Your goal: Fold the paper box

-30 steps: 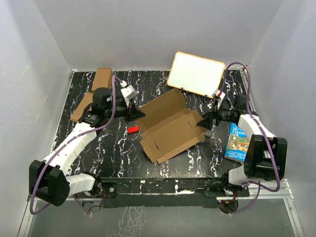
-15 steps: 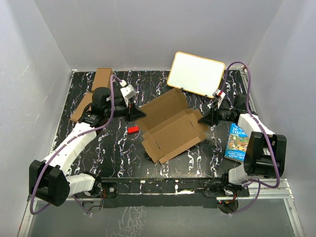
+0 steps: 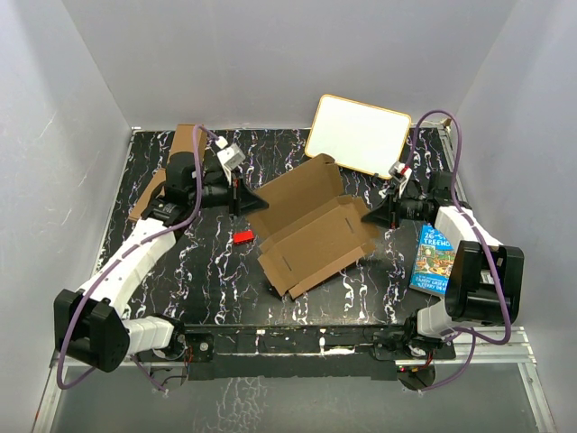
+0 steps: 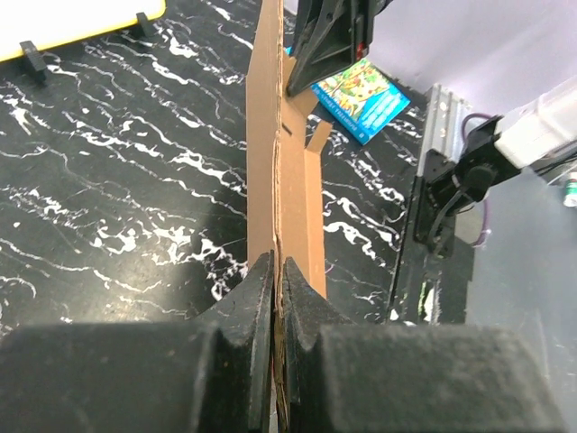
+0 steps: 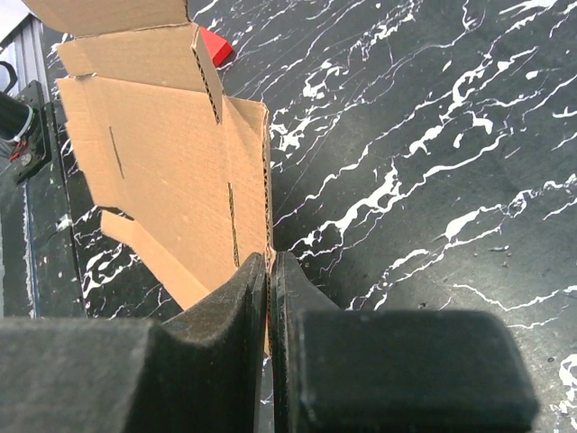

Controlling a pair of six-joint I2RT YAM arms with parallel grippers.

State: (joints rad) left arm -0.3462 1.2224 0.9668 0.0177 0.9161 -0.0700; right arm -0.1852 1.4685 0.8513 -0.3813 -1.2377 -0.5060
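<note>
The paper box (image 3: 311,230) is a flat brown die-cut sheet with flaps and slits, held up mid-table between my grippers with its far-left panel tilted up. My left gripper (image 3: 240,193) is shut on the box's left edge. In the left wrist view the cardboard (image 4: 278,135) runs edge-on away from the pinching gripper (image 4: 278,271). My right gripper (image 3: 370,219) is shut on the box's right edge. In the right wrist view that gripper (image 5: 269,263) clamps the corrugated edge of the sheet (image 5: 162,135).
A white board with a yellow rim (image 3: 358,133) leans at the back right. A blue picture book (image 3: 435,257) lies by the right arm. A small red item (image 3: 242,236) sits left of the box. Brown cartons (image 3: 185,144) stand at the back left.
My right gripper has closed on the box's right edge. My left arm has risen and moved back, lifting the far-left panel of the sheet.
</note>
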